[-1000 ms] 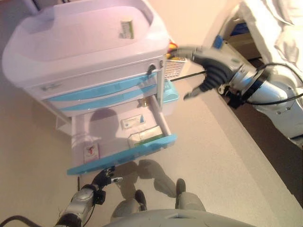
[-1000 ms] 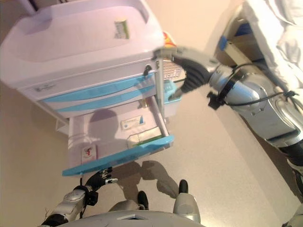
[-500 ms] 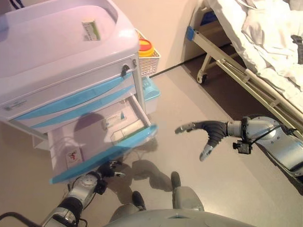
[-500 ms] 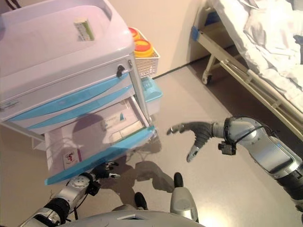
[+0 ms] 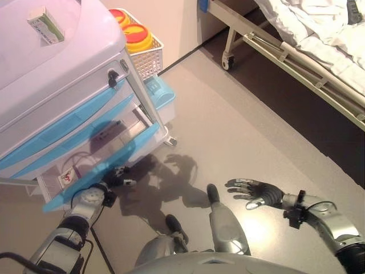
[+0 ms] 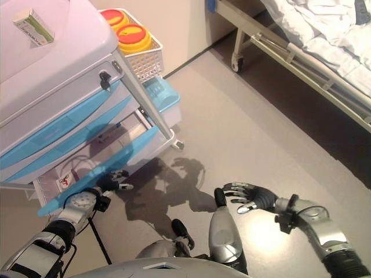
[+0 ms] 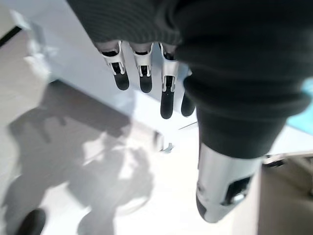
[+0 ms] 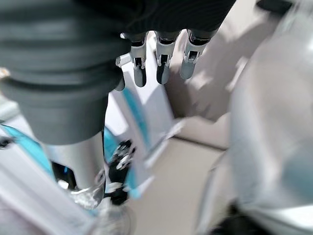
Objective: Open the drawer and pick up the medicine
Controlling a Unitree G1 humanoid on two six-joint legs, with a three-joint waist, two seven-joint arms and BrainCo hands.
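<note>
We see a medical cart (image 5: 63,74) of smooth, glossy pale plastic with rounded corners, its drawer fronts trimmed with curved sky-blue bands. Its lowest drawer (image 5: 102,162) stands pulled out, a shallow white tray with a long blue front lip, and inside lie flat paper-like packets and a small red-marked card (image 5: 65,176), the medicine itself too small for us to tell apart. On the cart's recessed worktop (image 6: 58,35) rests a small rectangular box (image 6: 33,26), white with a green stripe. A white wire basket (image 5: 145,57) hangs on the cart's side and holds two round yellow tubs with red lids (image 5: 134,35); below it sits a light-blue plastic bin (image 6: 161,95). Our left robot hand (image 5: 117,177) hovers just beneath the blue drawer front, its silver, dark-tipped fingers straight and relaxed, holding nothing. Our right robot hand (image 5: 254,192) is low over the matte grey floor (image 5: 239,131), well apart from the cart, fingers spread wide and empty. At the far right stands a bed (image 5: 296,45) with a metal frame, a castor wheel, and rumpled white sheets.
</note>
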